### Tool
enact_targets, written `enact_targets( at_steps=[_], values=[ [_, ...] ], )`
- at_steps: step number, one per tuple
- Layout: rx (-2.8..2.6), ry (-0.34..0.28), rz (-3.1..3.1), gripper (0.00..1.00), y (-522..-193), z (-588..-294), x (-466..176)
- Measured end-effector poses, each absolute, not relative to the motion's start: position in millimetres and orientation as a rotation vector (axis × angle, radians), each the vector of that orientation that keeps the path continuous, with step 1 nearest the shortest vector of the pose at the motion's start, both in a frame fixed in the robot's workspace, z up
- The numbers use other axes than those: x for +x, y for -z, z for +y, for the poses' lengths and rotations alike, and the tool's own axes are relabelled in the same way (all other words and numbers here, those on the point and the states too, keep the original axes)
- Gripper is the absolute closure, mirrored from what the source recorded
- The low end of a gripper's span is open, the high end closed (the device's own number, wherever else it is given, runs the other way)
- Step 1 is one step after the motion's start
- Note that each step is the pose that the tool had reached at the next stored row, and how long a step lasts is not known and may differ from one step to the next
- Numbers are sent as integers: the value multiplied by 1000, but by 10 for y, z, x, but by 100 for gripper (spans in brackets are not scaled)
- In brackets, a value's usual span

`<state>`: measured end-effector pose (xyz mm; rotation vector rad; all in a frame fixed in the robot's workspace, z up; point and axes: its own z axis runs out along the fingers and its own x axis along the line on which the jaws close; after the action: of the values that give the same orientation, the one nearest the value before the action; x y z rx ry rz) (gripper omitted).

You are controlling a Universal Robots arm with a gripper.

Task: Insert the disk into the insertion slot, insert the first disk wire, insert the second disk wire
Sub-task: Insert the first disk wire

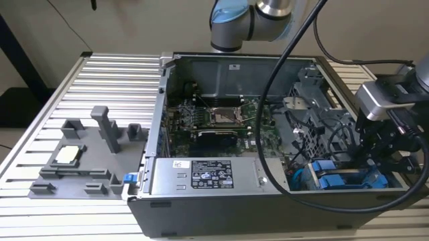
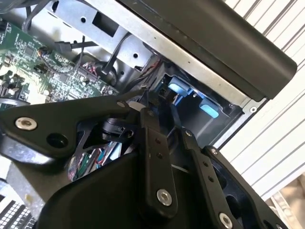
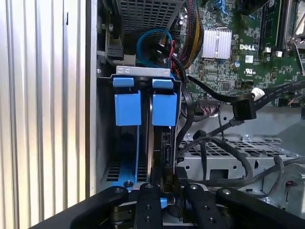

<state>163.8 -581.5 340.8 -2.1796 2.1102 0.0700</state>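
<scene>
Disk [image 3: 164,109] in its blue carrier stands on edge inside the insertion slot [image 3: 143,71], at a corner of the computer case [image 1: 221,221]. The gripper [image 3: 167,191] sits at its exposed edge; whether it clamps anything cannot be told. A black connector [image 3: 244,109] hangs free.

Most of the gripper [image 3: 167,188] is cut off by the first wrist view's edge, its body blocking the near end of the disk [image 3: 161,143]. Disk sits edge-on in the insertion slot [image 3: 143,71], label hidden. In the exterior view, arm [image 1: 244,20] cropped at the top edge.
</scene>
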Motion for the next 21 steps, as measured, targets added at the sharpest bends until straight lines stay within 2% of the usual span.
enact_targets(
  at_steps=[13, 21],
  values=[
    [-2180, -70, 2110, 73, -3864, -5814, 1638],
    [-2180, -70, 2110, 73, -3888, -5814, 1638]
  ],
)
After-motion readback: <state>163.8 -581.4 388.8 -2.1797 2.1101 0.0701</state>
